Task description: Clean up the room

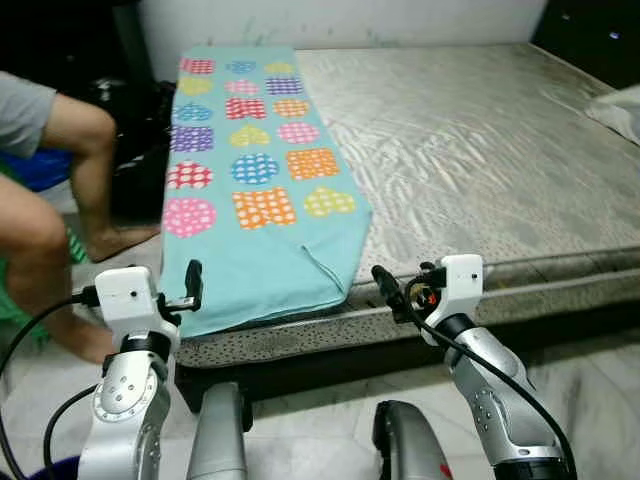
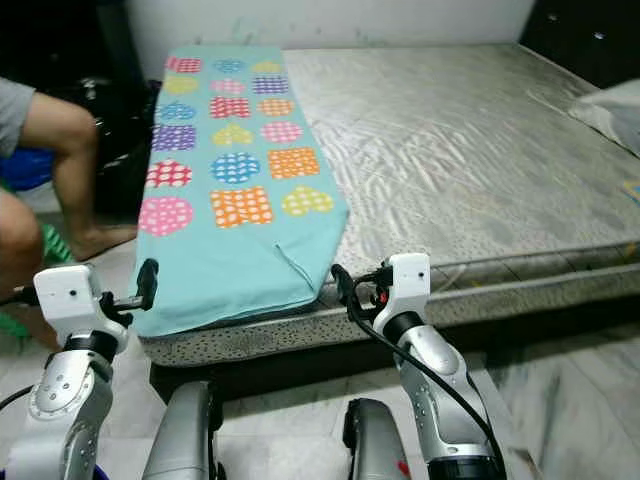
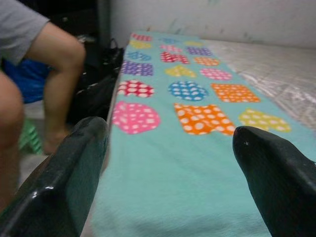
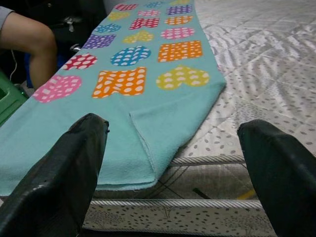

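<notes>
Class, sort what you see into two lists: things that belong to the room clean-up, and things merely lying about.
Belongs to the job:
- turquoise blanket with coloured patches, spread along the mattress's left edge
- left gripper, open
- right gripper, open

Just there:
- bare mattress
- white pillow at its far right
- seated person on the left

One turquoise blanket [image 1: 250, 180] with eighteen dotted patches, one bed [image 1: 480, 150], one pillow [image 1: 618, 108], one person [image 1: 45, 190], two tools
</notes>
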{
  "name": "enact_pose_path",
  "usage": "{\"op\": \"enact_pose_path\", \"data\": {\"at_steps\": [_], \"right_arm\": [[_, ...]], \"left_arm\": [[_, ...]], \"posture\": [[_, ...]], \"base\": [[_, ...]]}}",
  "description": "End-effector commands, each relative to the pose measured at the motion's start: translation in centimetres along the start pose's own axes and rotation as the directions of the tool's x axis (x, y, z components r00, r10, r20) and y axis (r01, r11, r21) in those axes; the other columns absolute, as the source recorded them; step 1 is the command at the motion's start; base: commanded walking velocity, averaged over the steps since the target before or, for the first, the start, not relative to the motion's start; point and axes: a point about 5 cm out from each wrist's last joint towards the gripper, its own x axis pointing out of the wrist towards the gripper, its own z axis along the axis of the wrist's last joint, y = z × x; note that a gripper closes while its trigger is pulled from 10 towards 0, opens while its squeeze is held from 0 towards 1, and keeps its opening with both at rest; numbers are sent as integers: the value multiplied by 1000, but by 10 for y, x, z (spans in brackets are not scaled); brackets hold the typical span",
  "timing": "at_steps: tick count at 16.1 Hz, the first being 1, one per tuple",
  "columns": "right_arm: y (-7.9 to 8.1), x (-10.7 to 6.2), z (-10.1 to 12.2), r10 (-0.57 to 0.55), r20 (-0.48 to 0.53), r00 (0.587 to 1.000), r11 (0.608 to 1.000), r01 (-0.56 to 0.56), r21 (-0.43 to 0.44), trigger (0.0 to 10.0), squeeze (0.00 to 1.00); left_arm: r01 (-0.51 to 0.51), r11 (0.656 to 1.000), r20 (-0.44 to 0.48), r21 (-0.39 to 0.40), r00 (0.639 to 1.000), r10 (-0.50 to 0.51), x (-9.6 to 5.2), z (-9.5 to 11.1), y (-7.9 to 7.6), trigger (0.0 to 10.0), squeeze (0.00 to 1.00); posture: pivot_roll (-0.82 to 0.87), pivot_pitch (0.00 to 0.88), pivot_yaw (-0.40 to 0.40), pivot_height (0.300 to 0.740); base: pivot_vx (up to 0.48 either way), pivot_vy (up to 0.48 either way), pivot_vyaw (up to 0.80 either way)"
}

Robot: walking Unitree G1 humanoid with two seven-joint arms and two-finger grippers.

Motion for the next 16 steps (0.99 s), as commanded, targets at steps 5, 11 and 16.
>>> {"op": "enact_pose_path", "data": {"at_steps": [5, 11, 16], "right_arm": [[4, 3, 4, 38, 14, 999, 999, -38, -28, 10000, 0], [7, 4, 5, 65, 13, 998, 996, -64, -55, 10000, 0], [9, 4, 4, 77, 11, 997, 995, -76, -62, 10000, 0]], "left_arm": [[1, 1000, 14, -7, 1000, -1, -1, 4, -1, 10000, 0], [24, 999, 18, -28, 1000, -24, 0, 4, -6, 10000, 0], [36, 999, 18, -30, 999, -36, 1, 4, -7, 10000, 0]], "posture": [[-19, 90, -28, 525], [-26, 103, -30, 525], [-27, 106, -29, 525]], "base": [[0, 0, 0], [137, 0, 0], [392, 0, 719]]}}
